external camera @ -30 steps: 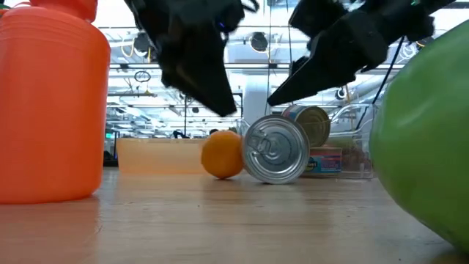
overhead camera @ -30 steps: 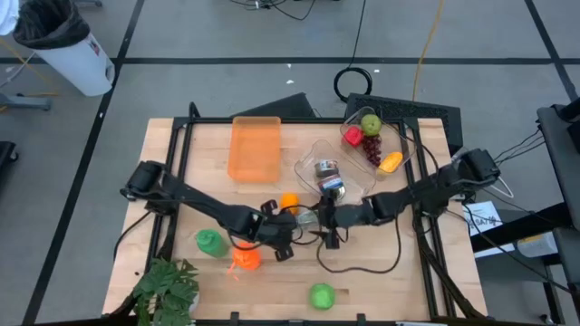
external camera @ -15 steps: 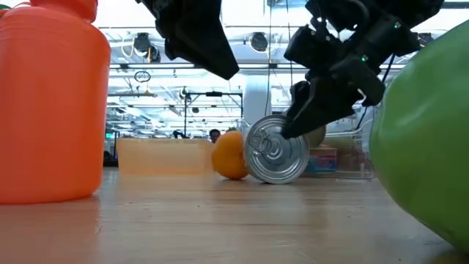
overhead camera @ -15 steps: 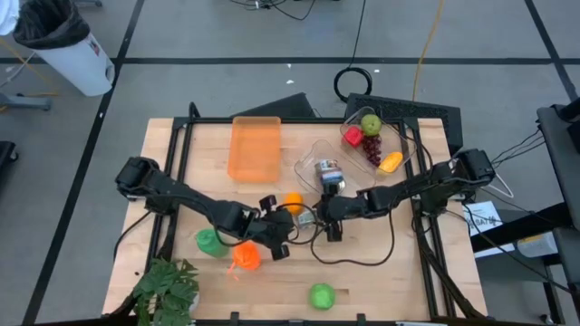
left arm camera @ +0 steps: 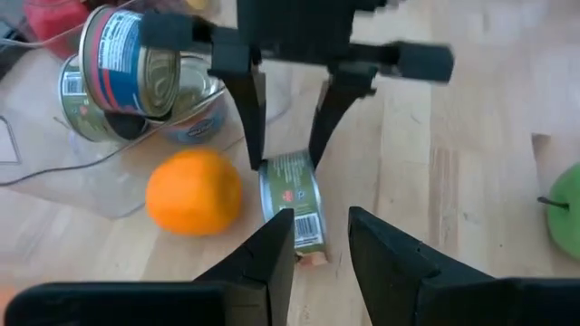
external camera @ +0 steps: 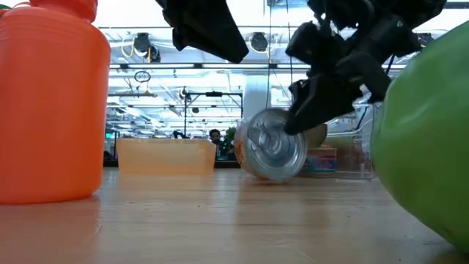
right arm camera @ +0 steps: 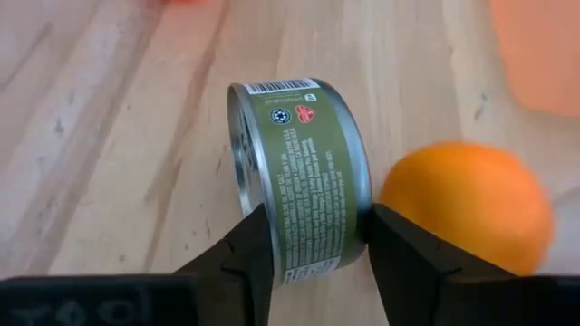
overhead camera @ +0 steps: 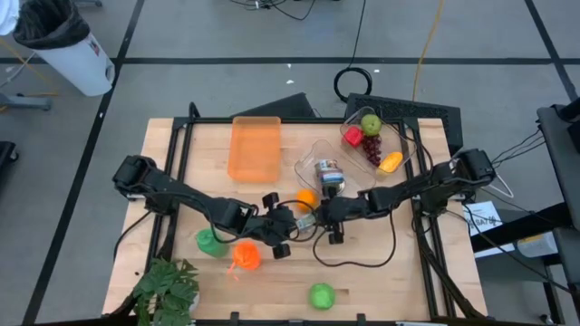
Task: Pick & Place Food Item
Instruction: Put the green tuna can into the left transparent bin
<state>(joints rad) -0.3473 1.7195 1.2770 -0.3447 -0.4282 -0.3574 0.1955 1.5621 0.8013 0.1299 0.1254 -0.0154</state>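
Right end effector (right arm camera: 310,237) pinches the green can (right arm camera: 306,172), reaching low across the table.

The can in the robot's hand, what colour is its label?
Green label on the can, clearest in the right wrist view.

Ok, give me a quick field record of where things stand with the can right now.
can: green-labelled can on its side on the table
right gripper: right gripper fingers on both sides of the can
left gripper: left gripper close by, holding nothing
orange: orange beside the can
other cans: in the clear tray
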